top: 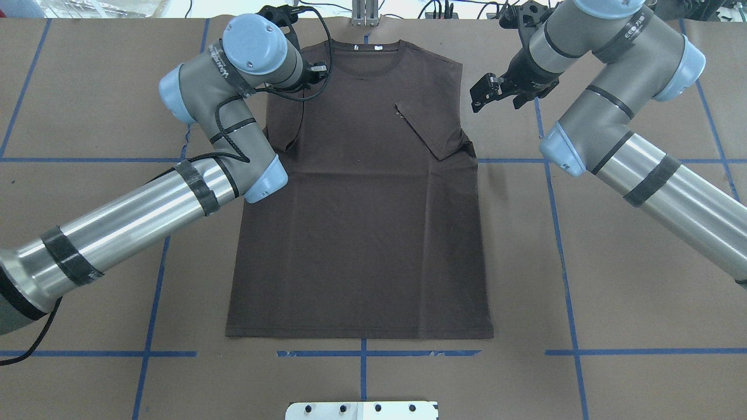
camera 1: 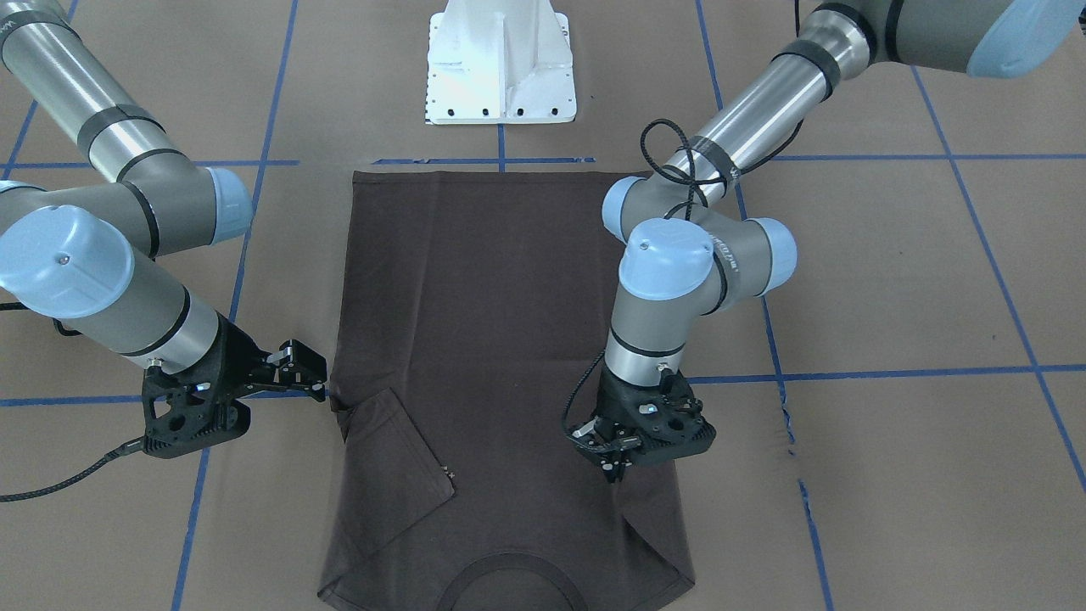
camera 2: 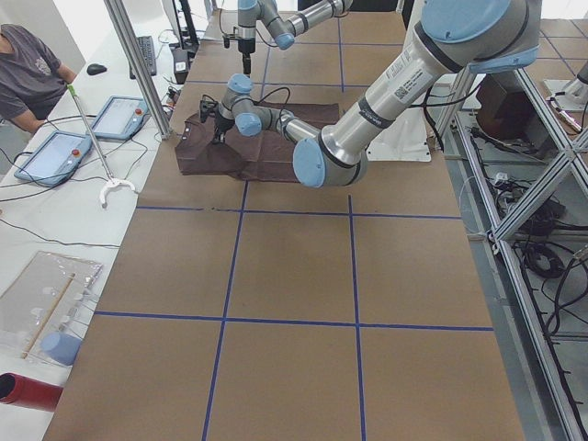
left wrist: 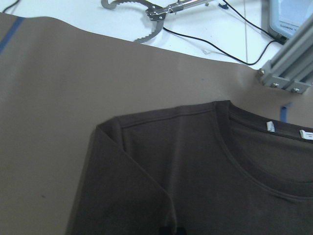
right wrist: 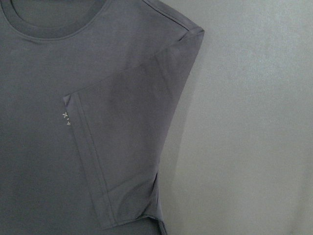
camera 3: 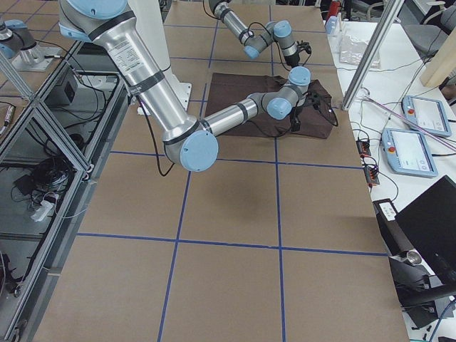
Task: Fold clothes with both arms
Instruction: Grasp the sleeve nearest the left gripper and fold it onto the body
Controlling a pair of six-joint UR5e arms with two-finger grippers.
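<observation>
The dark grey-brown T-shirt (camera 1: pixel 492 322) (top: pixel 362 233) lies flat on the brown table, its collar (top: pixel 366 64) at the far edge from the robot. The right sleeve is folded inward onto the chest; the left one is still being folded over. A small pale logo (right wrist: pixel 66 117) sits beside the right folded sleeve (right wrist: pixel 132 147). My left gripper (camera 1: pixel 613 468) points down over the shirt's left shoulder area, fingers together and pinching the sleeve's cloth; its wrist hides it from overhead. The right gripper (camera 1: pixel 310 373) (top: pixel 484 93) hovers just off the shirt's right edge, open and empty.
The white pedestal base (camera 1: pixel 501 68) stands at the robot's side of the table. Blue tape lines (top: pixel 560 233) cross the brown surface. Beyond the far edge are an aluminium post (left wrist: pixel 288 68), a grabber tool (left wrist: pixel 151 12), tablets (camera 2: pixel 55 156) and a seated person (camera 2: pixel 28 73).
</observation>
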